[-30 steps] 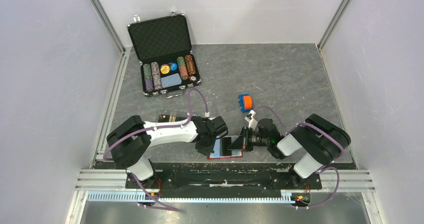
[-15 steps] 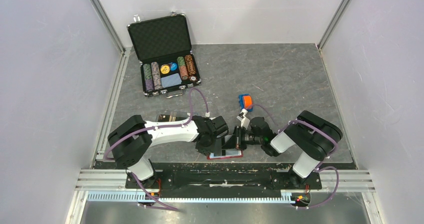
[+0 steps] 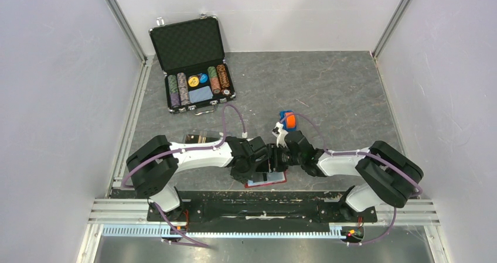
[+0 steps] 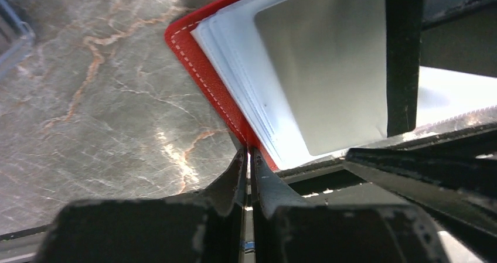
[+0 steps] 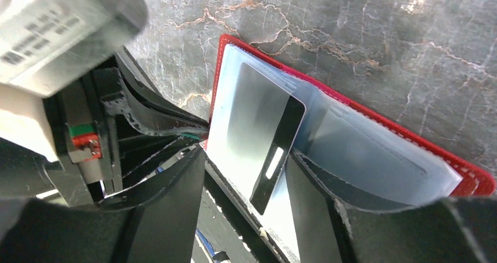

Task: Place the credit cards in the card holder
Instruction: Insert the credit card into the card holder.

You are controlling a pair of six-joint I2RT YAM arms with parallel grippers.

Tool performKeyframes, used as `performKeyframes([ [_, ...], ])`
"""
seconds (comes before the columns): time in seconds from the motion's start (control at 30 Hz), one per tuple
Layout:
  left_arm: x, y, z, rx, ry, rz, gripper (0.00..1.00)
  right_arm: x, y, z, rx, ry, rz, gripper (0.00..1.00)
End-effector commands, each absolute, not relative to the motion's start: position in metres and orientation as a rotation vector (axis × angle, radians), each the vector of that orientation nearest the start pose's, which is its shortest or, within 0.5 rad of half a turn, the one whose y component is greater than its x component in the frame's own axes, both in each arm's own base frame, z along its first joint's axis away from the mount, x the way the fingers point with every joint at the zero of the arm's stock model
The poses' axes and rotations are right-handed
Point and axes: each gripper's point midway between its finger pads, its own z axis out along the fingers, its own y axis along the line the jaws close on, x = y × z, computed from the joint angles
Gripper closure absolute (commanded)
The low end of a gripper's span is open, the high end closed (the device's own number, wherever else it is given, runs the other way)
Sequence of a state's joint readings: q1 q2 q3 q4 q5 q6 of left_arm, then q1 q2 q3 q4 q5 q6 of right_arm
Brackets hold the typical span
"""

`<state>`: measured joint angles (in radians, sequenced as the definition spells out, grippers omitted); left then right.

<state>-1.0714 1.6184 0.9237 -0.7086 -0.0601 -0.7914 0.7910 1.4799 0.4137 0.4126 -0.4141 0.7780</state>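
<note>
A credit card, silvery with a black stripe, lies on the clear sleeves of an open red wallet near the table's front edge. My right gripper is open just above the credit card, one finger on each side, not touching it. My left gripper is shut, its tips against the wallet's red edge; whether it pinches that edge I cannot tell. From above, the left gripper and the right gripper meet over the wallet. The card holder, a clear tray, sits behind the left arm.
An open black chip briefcase with several poker-chip rows stands at the back left. A small orange and blue object lies just behind the right wrist. The arms' mounting rail runs along the near edge.
The right arm has moved only slightly over the wallet, beside the left gripper, and its jaws have gone from shut to open. The left arm has hardly moved.
</note>
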Motion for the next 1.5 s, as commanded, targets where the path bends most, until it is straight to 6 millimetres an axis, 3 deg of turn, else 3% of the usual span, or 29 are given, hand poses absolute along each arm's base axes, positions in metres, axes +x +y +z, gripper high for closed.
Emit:
performKeyframes([
  [0.0, 0.109, -0.266, 0.017, 0.41, 2.951, -0.262, 0.93, 0.164, 0.286, 0.019, -0.319, 2.521, 1.051, 0.41],
  [0.17, 0.111, -0.268, 0.016, 0.407, 2.947, -0.264, 0.94, 0.161, 0.287, 0.012, -0.341, 2.539, 1.054, 0.41],
  [0.5, 0.121, -0.279, 0.02, 0.467, 2.929, -0.239, 0.96, 0.146, 0.312, 0.021, -0.392, 2.498, 1.229, 0.7],
  [0.73, 0.13, -0.286, 0.03, 0.502, 2.893, -0.243, 0.95, 0.146, 0.302, 0.019, -0.345, 2.503, 1.182, 0.88],
  [0.8, 0.131, -0.291, 0.036, 0.514, 2.881, -0.274, 0.88, 0.148, 0.297, 0.019, -0.325, 2.502, 1.144, 0.9],
  [0.9, 0.128, -0.307, 0.054, 0.549, 2.858, -0.421, 0.61, 0.153, 0.296, 0.025, -0.332, 2.466, 1.133, 0.85],
  [1.0, 0.128, -0.315, 0.074, 0.546, 2.83, -0.536, 0.49, 0.156, 0.297, 0.033, -0.329, 2.431, 1.135, 0.73],
  [1.2, 0.145, -0.316, 0.107, 0.443, 2.763, -0.796, 0.41, 0.162, 0.299, 0.041, -0.34, 2.403, 1.125, 0.54],
  [1.3, 0.157, -0.314, 0.129, 0.337, 2.691, -1.028, 0.4, 0.163, 0.298, 0.044, -0.346, 2.392, 1.12, 0.44],
  [1.4, 0.179, -0.296, 0.145, 0.181, 2.603, -1.175, 0.39, 0.163, 0.298, 0.045, -0.354, 2.391, 1.114, 0.37],
  [1.47, 0.194, -0.275, 0.149, 0.101, 2.579, -1.146, 0.38, 0.163, 0.298, 0.045, -0.357, 2.394, 1.108, 0.34],
])
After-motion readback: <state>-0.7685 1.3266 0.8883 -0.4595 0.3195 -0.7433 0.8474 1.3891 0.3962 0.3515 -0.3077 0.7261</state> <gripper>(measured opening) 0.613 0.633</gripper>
